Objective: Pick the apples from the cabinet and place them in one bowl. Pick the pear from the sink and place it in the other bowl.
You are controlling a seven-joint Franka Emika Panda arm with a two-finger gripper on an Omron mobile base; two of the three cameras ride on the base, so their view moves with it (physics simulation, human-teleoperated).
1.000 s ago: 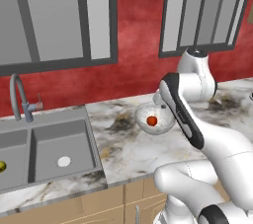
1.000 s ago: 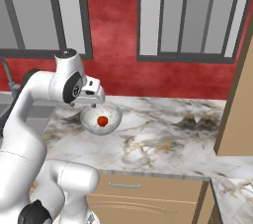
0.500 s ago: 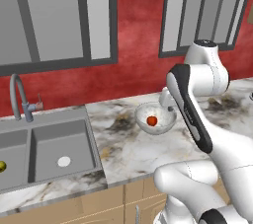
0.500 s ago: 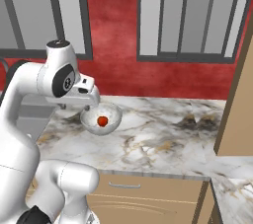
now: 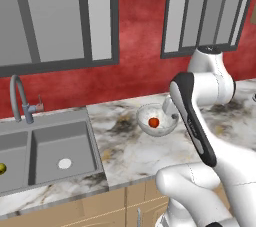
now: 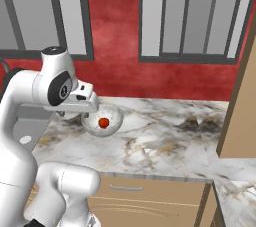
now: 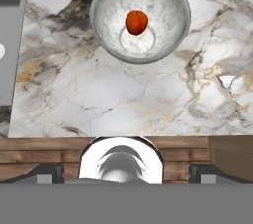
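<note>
A red apple (image 7: 137, 21) lies in the frosted grey-white bowl (image 7: 170, 30) on the marble counter. The same apple (image 5: 153, 122) and bowl (image 5: 142, 121) sit mid-counter in the left base view, and in the right base view the apple (image 6: 103, 122) rests in the bowl (image 6: 116, 116). My gripper (image 7: 126, 171) hangs above the counter's front side of the bowl, open and empty, also seen as the gripper (image 6: 86, 107). The yellow-green pear (image 5: 2, 169) sits in the left basin of the sink (image 5: 47, 121). The other bowl is out of view.
The curved faucet (image 5: 19, 98) stands behind the sink. Grey windows are set in the red wall. A tan wooden cabinet panel (image 6: 241, 101) rises at the right edge, its inside hidden. The wooden counter front (image 7: 39, 149) runs below the hand.
The arm has lifted and drawn back a little from the bowl, with the jaws staying wide. The apple lies still in the bowl.
</note>
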